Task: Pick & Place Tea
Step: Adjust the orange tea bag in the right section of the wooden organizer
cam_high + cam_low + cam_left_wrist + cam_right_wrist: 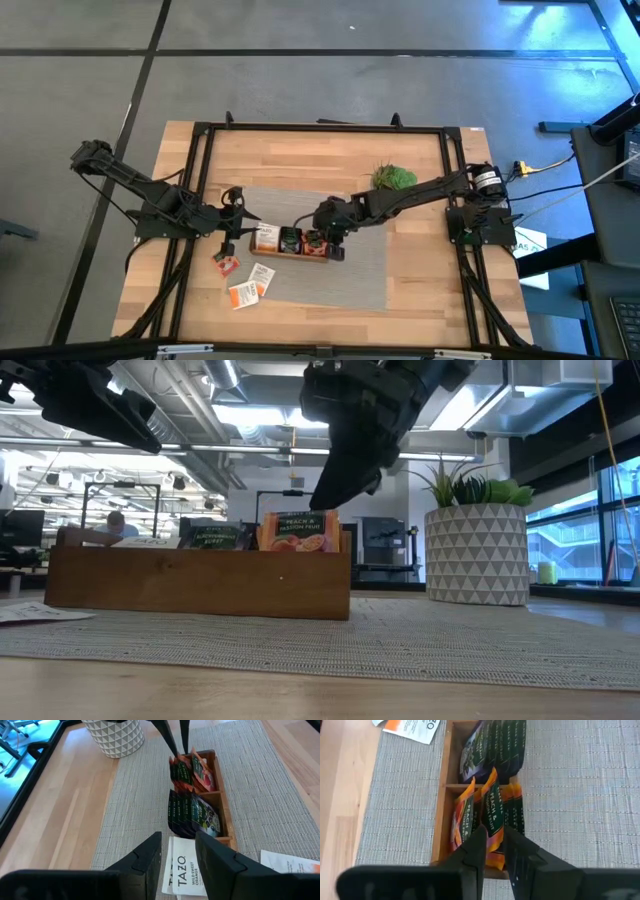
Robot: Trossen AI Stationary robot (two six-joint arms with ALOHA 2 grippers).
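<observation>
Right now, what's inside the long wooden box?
The wooden box holds tea sachets standing on edge: orange peach ones at one end, dark green ones in the middle. The third compartment holds white ones.

Tea sachets [490, 810] stand upright in the tray [442, 820]; others lie loose [245, 290].

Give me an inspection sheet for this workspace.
Surface: wooden table with a grey woven mat.
Job's things: tea sachets upright in the wooden tray; loose sachets on and beside the mat.
Clutter: potted plant.
Claws: right claw part open over the peach sachets in the tray's end compartment; left claw open over white sachets.
Cables: yellow cable off the table.
Surroundings: workshop room, a person far behind.
</observation>
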